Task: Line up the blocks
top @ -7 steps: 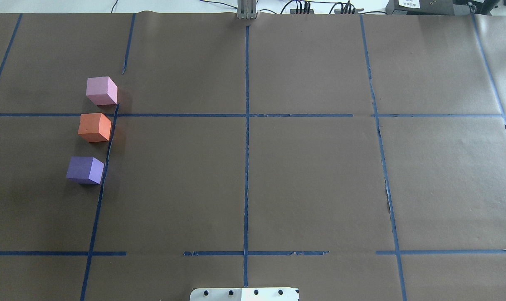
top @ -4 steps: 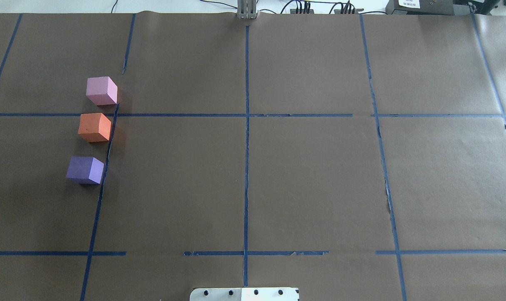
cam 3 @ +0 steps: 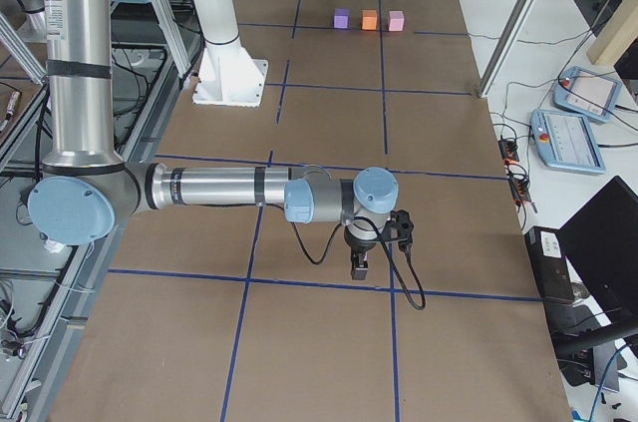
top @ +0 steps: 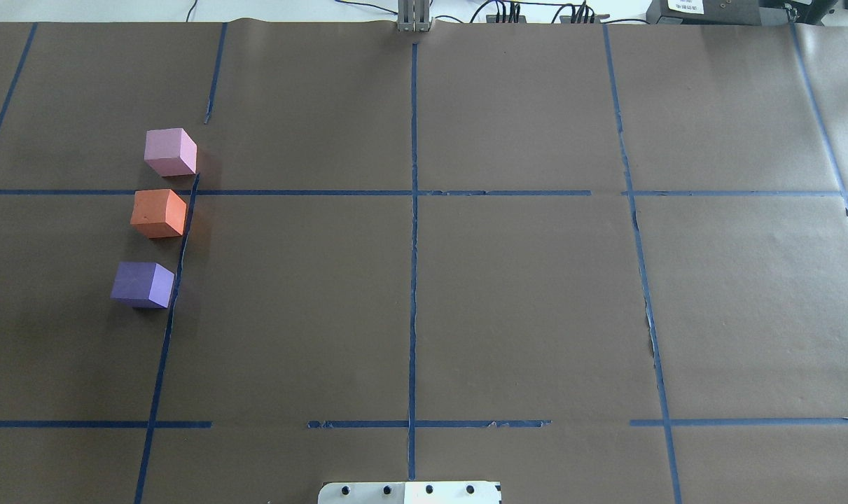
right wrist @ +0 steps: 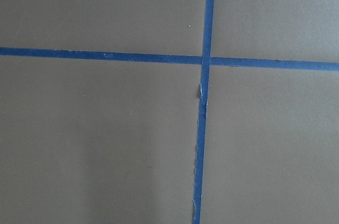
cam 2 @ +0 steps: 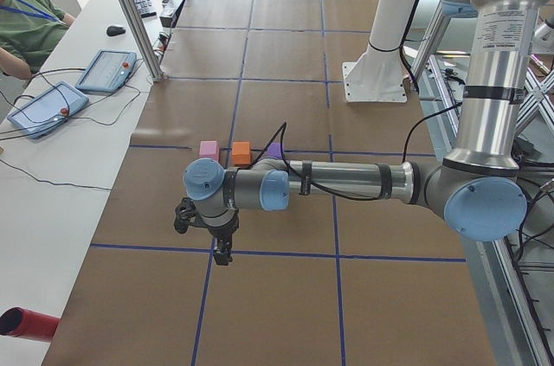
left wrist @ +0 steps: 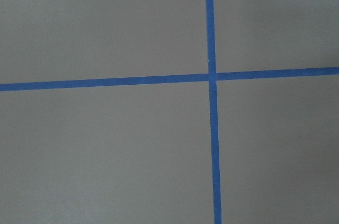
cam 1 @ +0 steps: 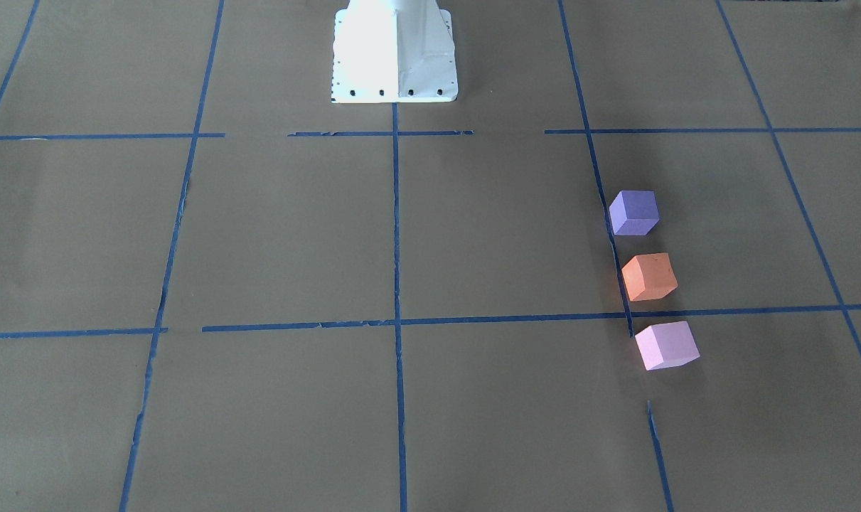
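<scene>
Three foam blocks stand in a near-straight row on the brown paper, on my left side: light pink (top: 170, 152) farthest, orange (top: 158, 213) in the middle, dark purple (top: 142, 285) nearest. They stand apart with small gaps, and the row also shows in the front view as purple (cam 1: 634, 212), orange (cam 1: 649, 276), pink (cam 1: 665, 345). My left gripper (cam 2: 221, 249) shows only in the exterior left view, over the table's end and away from the blocks. My right gripper (cam 3: 361, 262) shows only in the exterior right view, far from them. I cannot tell whether either is open or shut.
Blue tape lines (top: 412, 210) grid the paper. The white robot base (cam 1: 394, 53) stands at my edge of the table. Teach pendants (cam 2: 48, 108) and cables lie on the side bench by an operator (cam 2: 26, 24). Both wrist views show only paper and tape crossings.
</scene>
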`<move>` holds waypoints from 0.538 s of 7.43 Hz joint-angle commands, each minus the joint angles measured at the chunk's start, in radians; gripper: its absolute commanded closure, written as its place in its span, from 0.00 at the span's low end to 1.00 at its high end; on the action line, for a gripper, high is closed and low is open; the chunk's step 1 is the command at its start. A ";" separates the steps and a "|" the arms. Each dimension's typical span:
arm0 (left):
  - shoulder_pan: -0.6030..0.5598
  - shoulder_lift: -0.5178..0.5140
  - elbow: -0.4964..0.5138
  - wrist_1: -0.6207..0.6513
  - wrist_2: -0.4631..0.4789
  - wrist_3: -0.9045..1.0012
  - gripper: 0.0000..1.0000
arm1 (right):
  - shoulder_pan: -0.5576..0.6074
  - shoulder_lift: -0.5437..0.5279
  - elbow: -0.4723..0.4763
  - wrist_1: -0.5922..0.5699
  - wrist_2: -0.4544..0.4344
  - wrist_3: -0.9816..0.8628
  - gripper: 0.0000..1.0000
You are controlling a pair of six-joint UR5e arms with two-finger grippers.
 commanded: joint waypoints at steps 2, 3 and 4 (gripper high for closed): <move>0.000 0.001 0.001 0.007 -0.003 0.025 0.00 | 0.000 -0.001 0.001 0.000 -0.001 0.000 0.00; 0.000 0.001 0.001 0.009 -0.003 0.025 0.00 | 0.000 -0.001 0.001 0.000 -0.001 0.000 0.00; 0.000 0.001 -0.001 0.010 -0.003 0.025 0.00 | -0.002 0.001 0.001 0.000 0.000 0.000 0.00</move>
